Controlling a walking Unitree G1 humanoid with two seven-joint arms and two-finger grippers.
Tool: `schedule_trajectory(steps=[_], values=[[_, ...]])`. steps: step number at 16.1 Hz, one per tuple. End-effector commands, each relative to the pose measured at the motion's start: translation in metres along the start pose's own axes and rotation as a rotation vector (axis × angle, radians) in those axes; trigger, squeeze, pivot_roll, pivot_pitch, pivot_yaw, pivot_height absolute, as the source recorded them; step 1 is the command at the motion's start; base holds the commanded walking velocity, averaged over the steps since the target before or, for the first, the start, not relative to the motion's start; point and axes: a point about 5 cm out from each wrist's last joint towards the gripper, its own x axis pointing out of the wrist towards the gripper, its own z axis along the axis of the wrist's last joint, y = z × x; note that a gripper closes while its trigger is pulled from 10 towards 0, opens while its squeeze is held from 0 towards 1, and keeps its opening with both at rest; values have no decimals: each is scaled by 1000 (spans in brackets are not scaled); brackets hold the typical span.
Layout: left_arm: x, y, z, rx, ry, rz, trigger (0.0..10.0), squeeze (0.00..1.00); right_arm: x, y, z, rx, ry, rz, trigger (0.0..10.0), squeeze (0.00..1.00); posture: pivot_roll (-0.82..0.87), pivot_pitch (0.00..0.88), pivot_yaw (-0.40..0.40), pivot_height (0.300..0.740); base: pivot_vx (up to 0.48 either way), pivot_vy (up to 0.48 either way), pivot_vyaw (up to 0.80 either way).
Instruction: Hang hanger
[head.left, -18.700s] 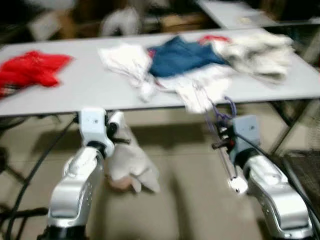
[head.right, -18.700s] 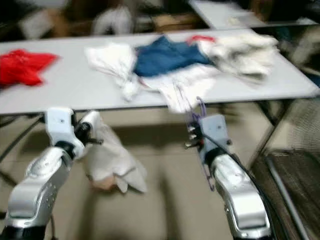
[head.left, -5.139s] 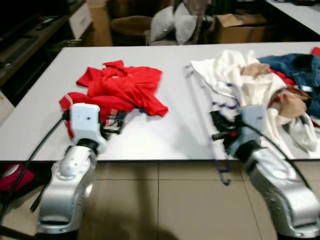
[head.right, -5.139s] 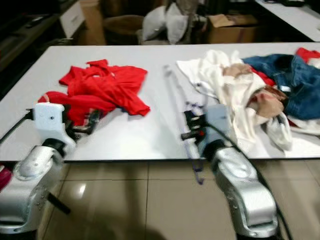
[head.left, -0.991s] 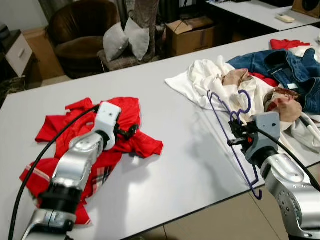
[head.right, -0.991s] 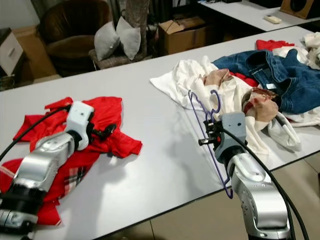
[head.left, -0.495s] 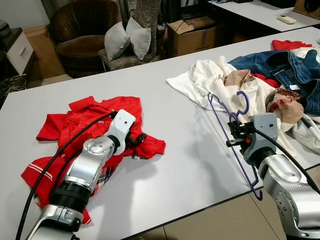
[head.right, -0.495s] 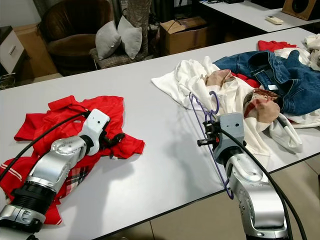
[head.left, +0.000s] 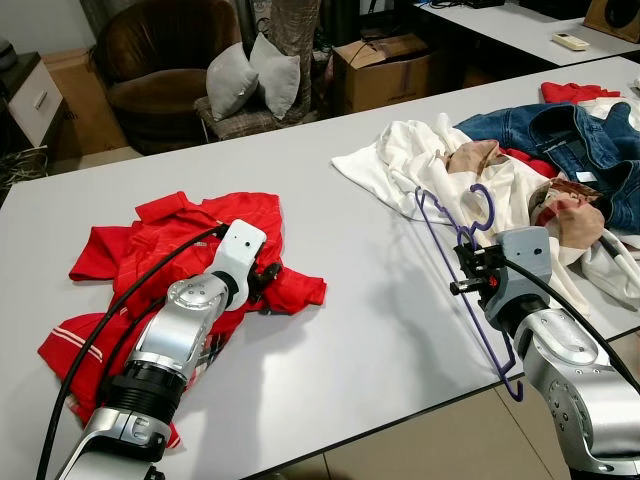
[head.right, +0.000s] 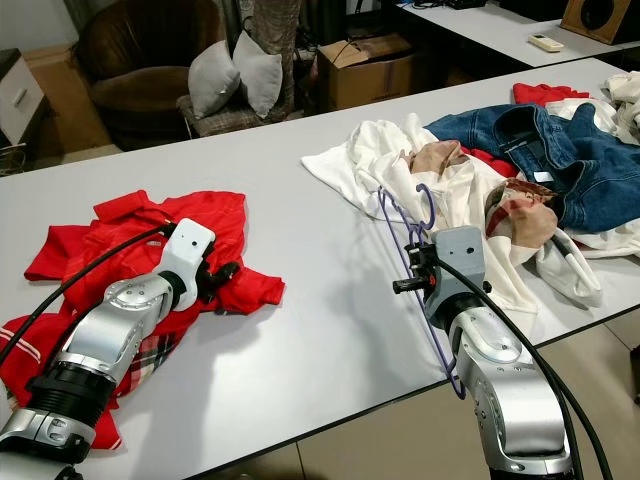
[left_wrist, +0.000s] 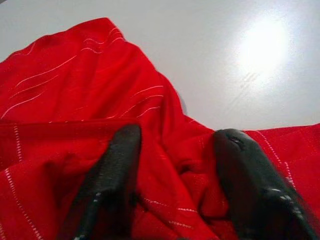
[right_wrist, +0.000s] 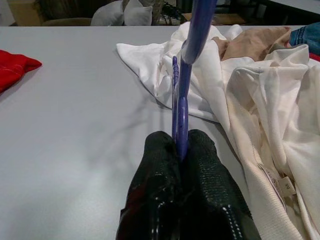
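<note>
A purple wire hanger stands tilted over the white table, its hook up near the white garment. My right gripper is shut on the hanger's neck; the right wrist view shows the purple bar pinched between the black fingers. A crumpled red shirt lies at the table's left. My left gripper rests on its right edge, open, with a fold of red cloth bunched between the spread fingers.
Blue jeans and more clothes are heaped at the table's right. Behind the table stand a brown armchair, grey pillows and a cardboard box. The table's front edge runs close under my right arm.
My left gripper came across from the table's front edge onto the red shirt's right edge, and slightly down. The right gripper with the hanger has also moved across and turned.
</note>
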Motion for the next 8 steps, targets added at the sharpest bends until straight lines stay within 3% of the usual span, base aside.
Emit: schedule_trajectory(steps=[1, 6, 8], values=[[-1, 8, -6, -9, 27, 39, 0, 0, 2, 0, -12, 0, 59, 0, 10000, 0, -182, 0, 81, 740, 0, 0, 0], [-5, 18, -3, -27, -1, 85, 0, 0, 2, 5, -13, -9, 58, 18, 10000, 0, -176, 0, 80, 740, 0, 0, 0], [-6, 20, 2, -99, -51, 91, 0, 0, 3, 7, -14, -9, 59, 22, 10000, 0, -174, 0, 83, 740, 0, 0, 0]])
